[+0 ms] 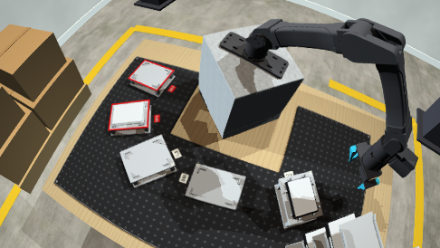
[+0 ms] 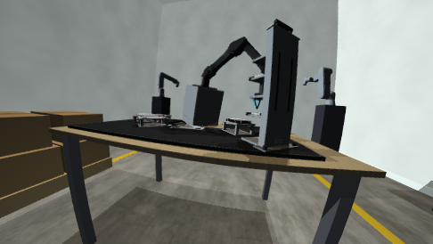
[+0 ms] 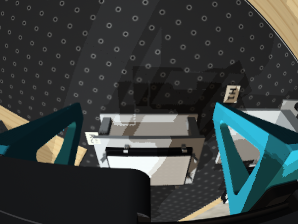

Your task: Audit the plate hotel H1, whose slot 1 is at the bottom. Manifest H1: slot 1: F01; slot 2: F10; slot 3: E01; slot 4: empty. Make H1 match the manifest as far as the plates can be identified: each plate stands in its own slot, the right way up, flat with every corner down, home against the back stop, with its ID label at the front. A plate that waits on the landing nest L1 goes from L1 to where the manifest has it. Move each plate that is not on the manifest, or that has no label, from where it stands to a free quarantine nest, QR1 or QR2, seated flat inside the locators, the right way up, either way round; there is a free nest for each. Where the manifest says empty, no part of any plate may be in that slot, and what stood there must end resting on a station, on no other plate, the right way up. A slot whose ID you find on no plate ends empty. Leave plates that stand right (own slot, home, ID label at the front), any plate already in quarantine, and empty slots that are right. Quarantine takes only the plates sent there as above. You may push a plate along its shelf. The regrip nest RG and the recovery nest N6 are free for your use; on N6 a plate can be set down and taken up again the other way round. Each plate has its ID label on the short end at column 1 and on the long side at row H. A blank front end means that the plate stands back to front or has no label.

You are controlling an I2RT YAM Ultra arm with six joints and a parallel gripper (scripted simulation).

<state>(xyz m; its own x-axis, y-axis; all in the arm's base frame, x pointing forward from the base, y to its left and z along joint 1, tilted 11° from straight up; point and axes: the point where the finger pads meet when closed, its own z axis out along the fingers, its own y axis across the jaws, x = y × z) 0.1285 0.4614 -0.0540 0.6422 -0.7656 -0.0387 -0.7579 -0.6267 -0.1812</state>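
Observation:
My gripper [image 1: 362,168] [image 2: 256,103] [image 3: 148,109] is open and empty, with cyan fingers. It hangs above the right part of the black mat [image 1: 317,136], right of a nest [image 1: 282,204] that holds a white plate [image 1: 302,195] [image 3: 149,159]. In the wrist view that plate lies below and between my fingers, well apart from them. The plate hotel H1 [image 1: 358,231] [image 2: 278,89] stands at the front right of the mat; in the exterior view it is a tall grey tower with shelves [image 2: 257,78] sticking out. I cannot read any plate labels.
Two red-framed nests [image 1: 151,77] [image 1: 129,115] with white plates lie at the left. Two more grey nests [image 1: 147,159] [image 1: 215,186] lie in the middle. The arm's grey base block [image 1: 251,86] stands at the back. Cardboard boxes [image 1: 32,90] stand left of the table.

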